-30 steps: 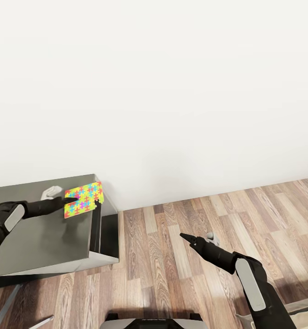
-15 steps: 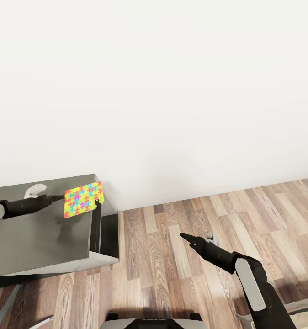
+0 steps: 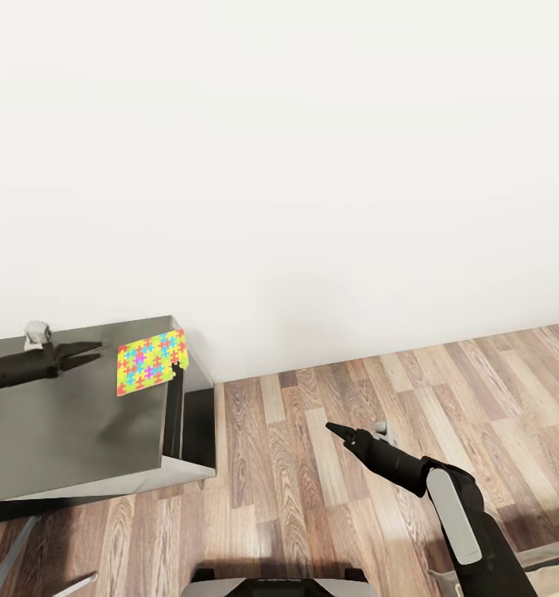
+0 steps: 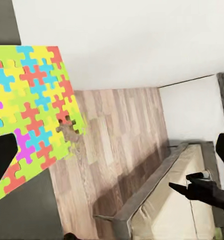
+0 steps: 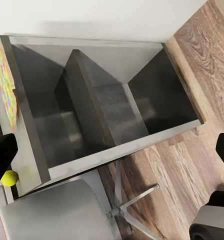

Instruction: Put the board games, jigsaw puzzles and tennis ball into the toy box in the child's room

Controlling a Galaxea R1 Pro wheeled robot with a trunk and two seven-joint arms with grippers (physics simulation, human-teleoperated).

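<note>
Wall: a plain white wall (image 3: 313,149) is seen behind the counter.
Floor: a brown wood-plank floor (image 3: 379,464) is seen beside the counter.
Counter: a dark grey flat-topped counter (image 3: 64,431) is taken as the landmark; from the right wrist view, open compartments are seen under its top.
Jigsaw puzzle: a thin flat sheet of yellow, pink, blue and orange interlocking pieces (image 3: 151,362) is seen lying at the counter's far corner, one edge just over the side.
Left gripper: the black left gripper (image 3: 87,354) is held low over the counter, just beside the puzzle and apart from it; its fingers are spread and nothing is held.
Right gripper: the right gripper (image 3: 336,431) is held over the floor, well apart from the counter; whether its fingers are spread cannot be told.
Tennis ball: a small yellow-green ball (image 5: 10,178) is seen at the counter's edge.
Step in hand: the puzzle is judged the current target.
Next move: the fingers would need to be brought round the overhanging edge and pinched.
</note>
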